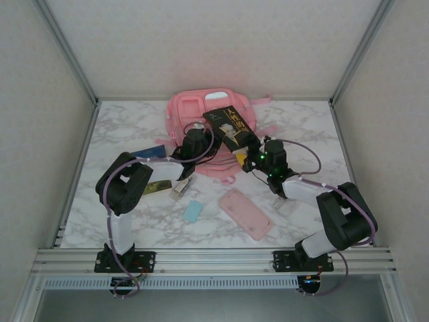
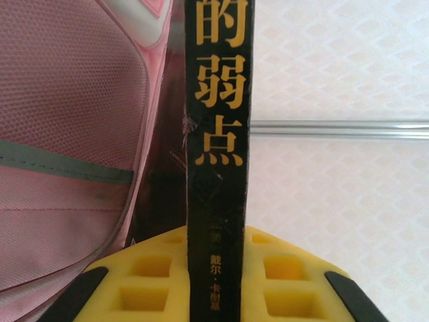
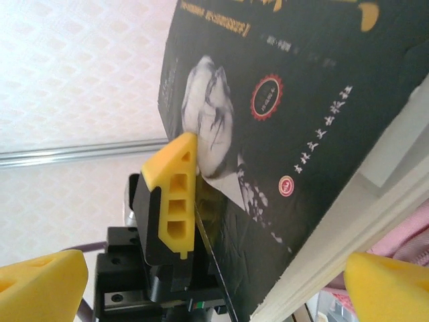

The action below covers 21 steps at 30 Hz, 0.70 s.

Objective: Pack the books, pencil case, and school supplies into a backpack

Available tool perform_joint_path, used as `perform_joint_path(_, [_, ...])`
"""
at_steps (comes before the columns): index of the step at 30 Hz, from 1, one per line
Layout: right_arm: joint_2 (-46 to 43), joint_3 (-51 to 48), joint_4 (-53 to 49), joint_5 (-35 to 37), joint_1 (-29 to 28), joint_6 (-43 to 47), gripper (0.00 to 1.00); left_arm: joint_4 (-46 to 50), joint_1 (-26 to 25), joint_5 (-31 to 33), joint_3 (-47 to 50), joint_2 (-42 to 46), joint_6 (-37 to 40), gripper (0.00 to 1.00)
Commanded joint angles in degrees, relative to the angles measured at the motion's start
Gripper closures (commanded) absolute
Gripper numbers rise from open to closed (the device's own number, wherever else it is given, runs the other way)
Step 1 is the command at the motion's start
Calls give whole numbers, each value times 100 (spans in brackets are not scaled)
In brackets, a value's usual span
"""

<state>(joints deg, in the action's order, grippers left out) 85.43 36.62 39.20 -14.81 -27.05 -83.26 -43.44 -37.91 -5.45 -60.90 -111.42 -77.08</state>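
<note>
Two claws meet at the black book (image 1: pixel 231 126), which is lifted off the worktop (image 1: pixel 308 134) and tilted over the pink backpack (image 1: pixel 191 107). The left claw (image 2: pixel 218 245) is clamped on it. In its wrist view the yellow fingers (image 2: pixel 144 288) press either side of the spine, the yellow characters run straight up from between them, and the backpack's mesh fabric lies to the claw's left. The right claw (image 3: pixel 214 275) stands spread wide and grips nothing, its two yellow fingertips far apart at the lower corners of its wrist view. The book's cover and white page edges hang just ahead of it, and a lower corner reaches down between the fingers; whether it touches either one I cannot tell. From above, the right claw sits just beside the book's near corner, with the backpack beyond it. The pink pencil case (image 1: pixel 246 213) lies flat on the worktop, nearer the bases than the right claw. The light-blue block (image 1: pixel 193 211) lies nearer the bases than the left claw. The landscape book (image 1: pixel 149 151) lies to the left of the left claw, partly under that arm.
</note>
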Motion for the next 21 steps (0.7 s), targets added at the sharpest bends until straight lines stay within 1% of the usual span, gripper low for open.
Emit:
perform_joint_path(1, [-43,47,279,211,-54,-42,1,-1127,-142,-61,80,442,-308,100])
perform_joint_path(5, [30,105,292,122,-62,-76,2,-1148,-138,-55,257,589,-256,100])
perform_joint_path(7, [31,156,297,43,-133,-64,1,-1092,-142,17,322,674,-96,100])
perform_joint_path(9, [-29,229,92,-20,-221,-23,1,-989,-127,137,375,773,121,100])
perform_joint_path(11, [-86,191,44,25,-274,-39,1,-898,-130,233,400,853,211,100])
perform_joint_path(14, [-93,100,69,117,-292,-117,1,-1023,-124,214,422,860,200,100])
perform_joint_path(21, [70,166,256,168,-323,-98,1,-932,-126,146,506,1065,255,100])
